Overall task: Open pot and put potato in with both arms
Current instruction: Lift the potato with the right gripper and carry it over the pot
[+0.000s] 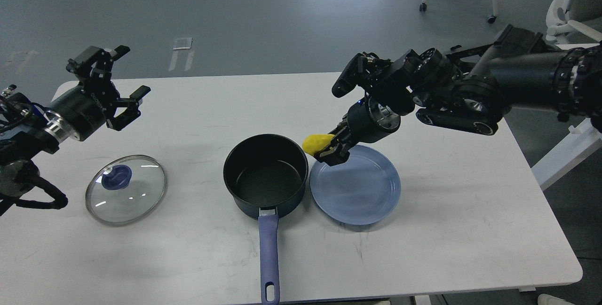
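The dark pot (265, 173) with a blue handle stands open and empty at the table's middle. Its glass lid (125, 188) with a blue knob lies flat on the table to the left. My right gripper (325, 150) is shut on the yellow potato (316, 142) and holds it in the air beside the pot's right rim, above the far left edge of the blue plate (357, 187). The plate is bare. My left gripper (123, 72) is open and empty, raised above the table's far left, behind the lid.
The white table (447, 230) reaches to its front and right edges. Chairs (571, 9) stand on the grey floor at the far right, beyond the table.
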Controlling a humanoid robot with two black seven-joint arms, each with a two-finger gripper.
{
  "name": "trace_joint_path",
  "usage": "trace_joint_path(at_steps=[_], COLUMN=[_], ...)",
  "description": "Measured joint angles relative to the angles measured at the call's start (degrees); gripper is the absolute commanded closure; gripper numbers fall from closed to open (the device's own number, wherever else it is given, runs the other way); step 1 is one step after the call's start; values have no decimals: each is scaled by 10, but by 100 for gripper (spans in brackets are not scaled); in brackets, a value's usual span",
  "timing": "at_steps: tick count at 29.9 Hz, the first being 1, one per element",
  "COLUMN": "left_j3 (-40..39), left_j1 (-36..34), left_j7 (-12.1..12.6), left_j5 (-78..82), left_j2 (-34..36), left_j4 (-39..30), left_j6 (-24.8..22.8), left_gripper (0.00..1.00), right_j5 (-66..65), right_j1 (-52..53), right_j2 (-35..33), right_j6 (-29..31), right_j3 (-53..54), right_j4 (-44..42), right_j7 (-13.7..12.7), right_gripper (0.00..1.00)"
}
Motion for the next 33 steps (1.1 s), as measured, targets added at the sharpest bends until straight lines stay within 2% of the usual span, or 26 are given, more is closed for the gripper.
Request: trace_joint_path(at_steps=[4,10,15,17,21,22,23,27,30,33], left_j3=[0,0,0,0,0,0,0,0,0,0], left_j1=[0,0,0,0,0,0,0,1,1,1], left_j7=[0,0,0,0,0,0,0,0,0,0], left_j5=[0,0,0,0,0,0,0,0,0,0], left_j2=[0,0,1,1,1,1,1,1,1,1], left_j4=[-2,-4,-4,-4,-4,-4,-4,-4,-4,-4], left_j6=[0,0,0,0,0,0,0,0,0,0], left_gripper=[2,2,2,2,2,2,2,2,2,2], right_j5=[74,112,115,117,119,120,122,133,135,136], right_j1=[2,-30,-55,-60,-66,-66,-66,-68,-68,-68], right_j2=[29,78,83,83,83,83,83,83,83,83], right_j6=[0,-3,-3,-4,-10,-11,-12,-13,-13,-13], right_j3=[11,13,10,10,12,12,12,12,12,13], right_j4=[-3,-24,-54,-61,-69,-70,-70,-70,-70,-71], right_j7=[0,0,0,0,0,0,0,0,0,0], right_gripper=[97,93,85,71,56,42,38,28,7,6])
